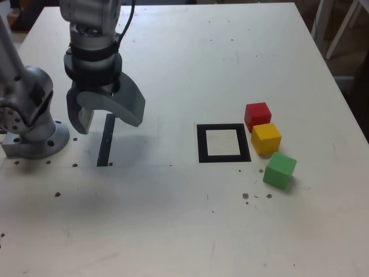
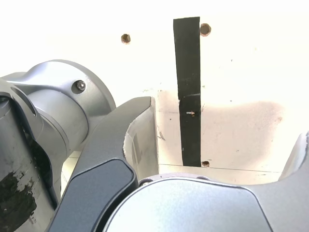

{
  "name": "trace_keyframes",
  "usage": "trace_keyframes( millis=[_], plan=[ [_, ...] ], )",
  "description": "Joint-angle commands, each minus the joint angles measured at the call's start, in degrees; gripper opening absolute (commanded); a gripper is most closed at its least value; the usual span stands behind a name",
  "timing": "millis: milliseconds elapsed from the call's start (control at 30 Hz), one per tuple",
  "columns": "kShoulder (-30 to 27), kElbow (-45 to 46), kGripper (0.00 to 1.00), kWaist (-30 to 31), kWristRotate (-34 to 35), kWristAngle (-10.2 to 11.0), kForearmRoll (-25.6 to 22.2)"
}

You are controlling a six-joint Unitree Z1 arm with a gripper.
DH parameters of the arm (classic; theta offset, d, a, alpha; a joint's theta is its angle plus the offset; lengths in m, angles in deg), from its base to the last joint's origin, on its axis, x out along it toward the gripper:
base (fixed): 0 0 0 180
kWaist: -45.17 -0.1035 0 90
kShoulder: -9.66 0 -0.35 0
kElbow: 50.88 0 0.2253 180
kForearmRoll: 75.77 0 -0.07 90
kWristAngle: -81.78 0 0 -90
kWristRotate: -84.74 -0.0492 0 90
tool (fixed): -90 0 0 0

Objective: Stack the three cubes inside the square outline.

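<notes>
In the exterior view the red cube (image 1: 257, 115), yellow cube (image 1: 266, 138) and green cube (image 1: 280, 170) lie in a slanted row on the table, just to the right of the square outline (image 1: 223, 143), whose pale centre is bare. My gripper (image 1: 106, 122) hangs open far to the exterior view's left, over the straight black tape strip (image 1: 106, 141), holding nothing. The wrist view shows the open gripper (image 2: 227, 140) and the tape strip (image 2: 188, 92) between its jaws; no cube or outline appears there.
The arm's grey base (image 1: 29, 124) stands at the exterior view's left edge of the white table (image 1: 173, 219). Small screw holes (image 2: 205, 29) dot the tabletop. White furniture legs (image 1: 340, 29) stand beyond the far right corner.
</notes>
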Motion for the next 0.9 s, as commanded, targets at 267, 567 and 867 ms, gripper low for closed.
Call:
trace_keyframes(
  millis=[267,567,867],
  plan=[
    [0.0,-0.1,0.99,0.0,0.1,-1.5,-0.7],
    [0.0,-1.3,0.99,0.0,0.1,-1.5,-1.0],
    [1.7,-8.3,0.99,0.0,0.1,-0.2,-2.9]
  ],
)
